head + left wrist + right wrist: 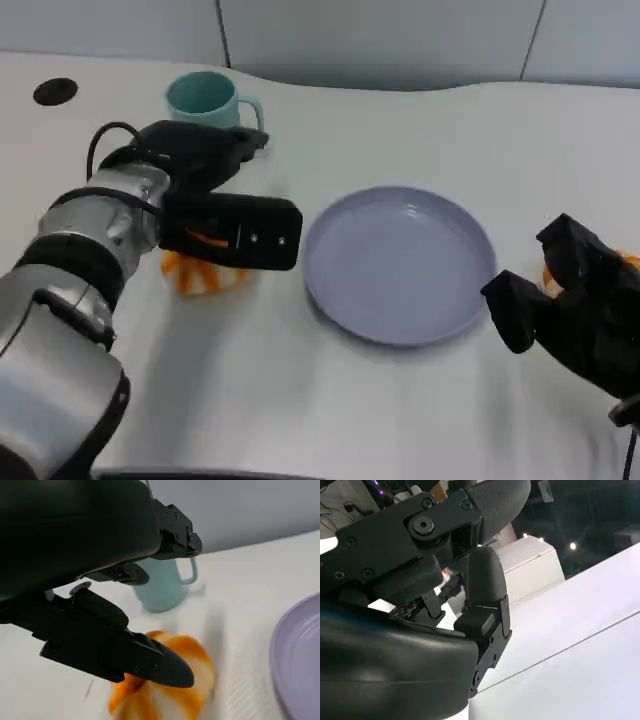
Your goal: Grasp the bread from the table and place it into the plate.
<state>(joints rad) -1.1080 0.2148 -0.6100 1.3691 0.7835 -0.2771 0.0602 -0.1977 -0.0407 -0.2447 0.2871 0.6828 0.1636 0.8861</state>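
My left hand (pixel 215 215) hangs over the bread (pixel 195 272), fingers spread above it; the wrist view shows a dark finger (pixel 150 662) across the top of the orange-and-white bread (pixel 170 685), though I cannot tell whether it touches. The bread lies on the table (pixel 300 410), just left of the plate (pixel 400 262), with the mug (pixel 205 100) behind it. My right hand (pixel 575 310) sits beside the plate's right edge, fingers curled, nothing plainly held. Something orange (pixel 630 262) peeks out behind it.
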